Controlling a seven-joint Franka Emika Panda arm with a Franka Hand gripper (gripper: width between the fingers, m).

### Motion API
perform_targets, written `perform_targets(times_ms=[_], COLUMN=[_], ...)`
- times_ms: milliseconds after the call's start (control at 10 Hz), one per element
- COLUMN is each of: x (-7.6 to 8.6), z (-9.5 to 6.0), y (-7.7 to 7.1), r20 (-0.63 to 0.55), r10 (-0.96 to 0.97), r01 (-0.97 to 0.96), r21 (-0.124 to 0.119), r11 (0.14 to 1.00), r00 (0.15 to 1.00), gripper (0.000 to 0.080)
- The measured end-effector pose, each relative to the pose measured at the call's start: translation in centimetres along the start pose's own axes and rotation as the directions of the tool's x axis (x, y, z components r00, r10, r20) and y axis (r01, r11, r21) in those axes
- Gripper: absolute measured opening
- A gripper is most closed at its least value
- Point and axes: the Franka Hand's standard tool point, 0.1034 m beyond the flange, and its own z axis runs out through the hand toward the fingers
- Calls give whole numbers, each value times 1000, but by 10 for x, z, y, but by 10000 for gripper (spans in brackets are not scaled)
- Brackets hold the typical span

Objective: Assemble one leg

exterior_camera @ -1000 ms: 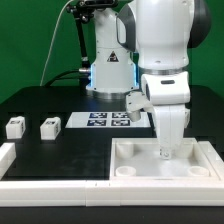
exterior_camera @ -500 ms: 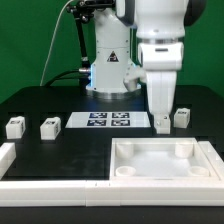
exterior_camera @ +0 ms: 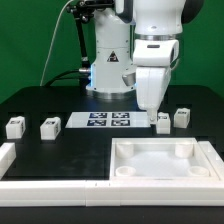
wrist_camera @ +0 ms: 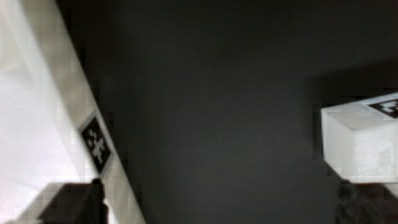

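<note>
Several legs, small white blocks with marker tags, stand on the black table: two at the exterior view's left (exterior_camera: 14, 127) (exterior_camera: 48, 127) and two at its right (exterior_camera: 163, 123) (exterior_camera: 181, 117). My gripper (exterior_camera: 150, 109) hangs open and empty above the table, just left of the nearer right-hand leg and over the right end of the marker board (exterior_camera: 108, 120). In the wrist view the gripper (wrist_camera: 222, 212) shows only dark table between its fingers, with one leg (wrist_camera: 365, 135) to one side and the large square piece's edge (wrist_camera: 54, 130) to the other.
The large white square piece with raised rim and corner sockets (exterior_camera: 165, 180) lies at the front right. A white L-shaped rail (exterior_camera: 12, 160) runs along the front left. The robot's base (exterior_camera: 108, 60) stands behind the marker board.
The gripper has risen out of the large square piece and moved back toward the marker board and the right-hand legs, which had been hidden behind it.
</note>
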Motion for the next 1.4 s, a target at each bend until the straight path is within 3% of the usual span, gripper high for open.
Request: perform_targets(times_ms=[200,300,500,700,800,900,1000,1300,1400], x=[-7,-10,-16,-12,-7,-1,-1,4,9], z=[5,7,13,17,17,17,17,18,21], y=[-5,-12,-30,-43,-47,-50,-50,-54,-66], r20=[-15,-24,-31,-19,-9,1,5,30,42], r10=[203,379,656,834,912,955,970,999,996], r01=[-203,-379,-655,-833,-910,-953,-968,-996,-993], r21=[8,18,36,51,60,70,75,85,82], r11=[979,925,755,551,410,296,240,-29,-87], r00=[979,925,755,551,410,296,241,-26,-83], gripper=[649,649,649,649,649,649,649,649,649])
